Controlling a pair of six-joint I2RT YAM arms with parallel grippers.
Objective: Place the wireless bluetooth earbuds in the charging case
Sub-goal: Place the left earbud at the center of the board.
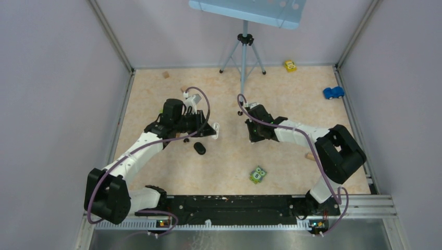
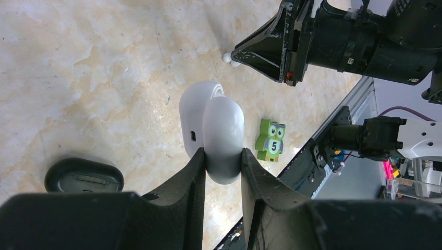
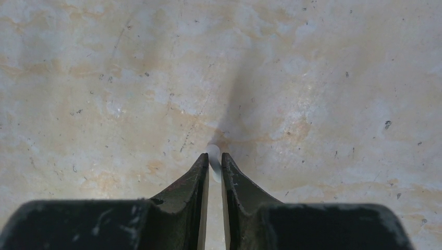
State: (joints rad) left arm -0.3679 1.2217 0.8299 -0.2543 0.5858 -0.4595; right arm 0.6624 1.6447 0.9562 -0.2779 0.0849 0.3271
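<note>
At the bottom centre of the left wrist frame the left fingers [image 2: 194, 171] pinch the white charging case [image 2: 221, 122], while the right fingers [image 3: 198, 179], nearly pressed together, nip what looks like a white earbud [image 3: 213, 157] just below the frame's centre.

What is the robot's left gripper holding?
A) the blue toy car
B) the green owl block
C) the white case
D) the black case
C: the left gripper is closed on both sides of the white case, while the black case and the green owl block lie apart from it on the table.
</note>
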